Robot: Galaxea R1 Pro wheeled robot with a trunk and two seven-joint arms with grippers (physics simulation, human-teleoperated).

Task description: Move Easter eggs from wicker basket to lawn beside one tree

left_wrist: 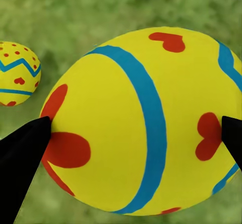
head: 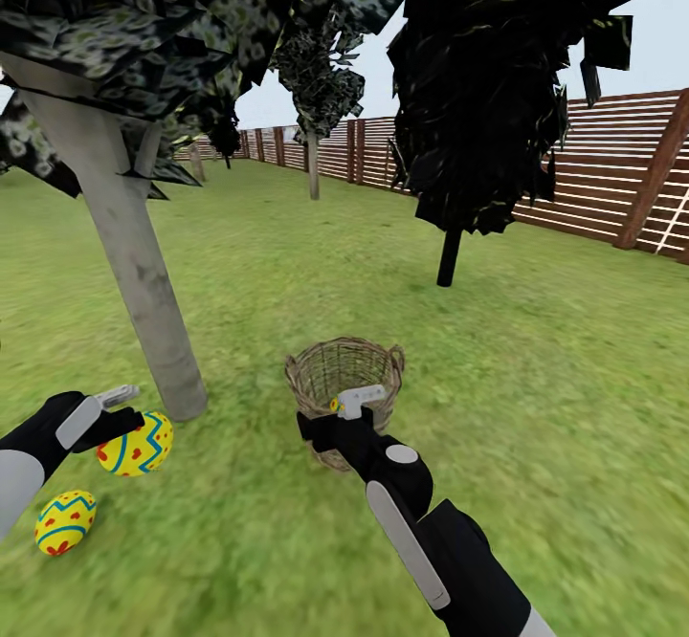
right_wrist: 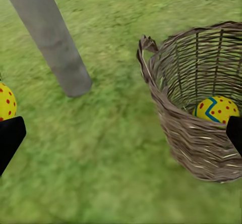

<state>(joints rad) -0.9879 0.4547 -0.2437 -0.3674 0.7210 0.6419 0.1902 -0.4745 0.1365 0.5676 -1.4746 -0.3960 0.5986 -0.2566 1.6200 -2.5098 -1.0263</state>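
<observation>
My left gripper (head: 127, 414) is shut on a yellow Easter egg (left_wrist: 141, 123) with a blue band and red hearts, low over the lawn (head: 249, 522) beside the pale grey tree trunk (head: 134, 264). A second Easter egg (head: 65, 520) lies on the grass close by, also seen as the smaller egg (left_wrist: 17, 75) in the left wrist view. The wicker basket (head: 330, 369) stands to the right of the trunk. Inside it rests the third egg (right_wrist: 217, 109). My right gripper (head: 356, 400) hangs open at the basket's near rim, holding nothing.
A black-trunked tree (head: 448, 256) with near-black foliage stands behind the basket to the right. The brown slat fence (head: 593, 178) runs along the back and right. Another pale-trunked tree (head: 313, 166) is far off by the fence. Open grass stretches right of the basket.
</observation>
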